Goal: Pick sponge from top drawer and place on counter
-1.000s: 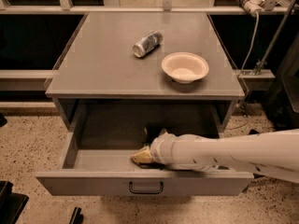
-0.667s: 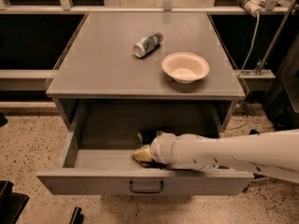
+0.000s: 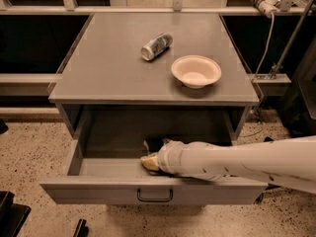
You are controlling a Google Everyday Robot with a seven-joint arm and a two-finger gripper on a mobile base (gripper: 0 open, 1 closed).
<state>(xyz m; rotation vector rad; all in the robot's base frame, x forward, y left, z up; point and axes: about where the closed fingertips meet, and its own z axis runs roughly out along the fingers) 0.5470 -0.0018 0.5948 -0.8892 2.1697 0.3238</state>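
Note:
The top drawer (image 3: 98, 191) of the grey cabinet stands pulled open, its dark wire handle (image 3: 155, 196) at the front centre. My white arm reaches in from the right, and the gripper (image 3: 149, 155) is low inside the drawer, near its middle. A small dark patch (image 3: 157, 145) shows at the gripper's far side; I cannot tell whether it is the sponge. The counter (image 3: 108, 68) is the flat grey top above the drawer.
A cream bowl (image 3: 196, 71) sits on the counter at the right. A silver can (image 3: 156, 46) lies on its side at the back centre. Dark shelving flanks the cabinet, with a cable and post at the right. The floor is speckled.
The gripper has shifted only slightly inside the drawer, and the dark patch beside it edged a little to the left. The drawer, bowl and can have not moved.

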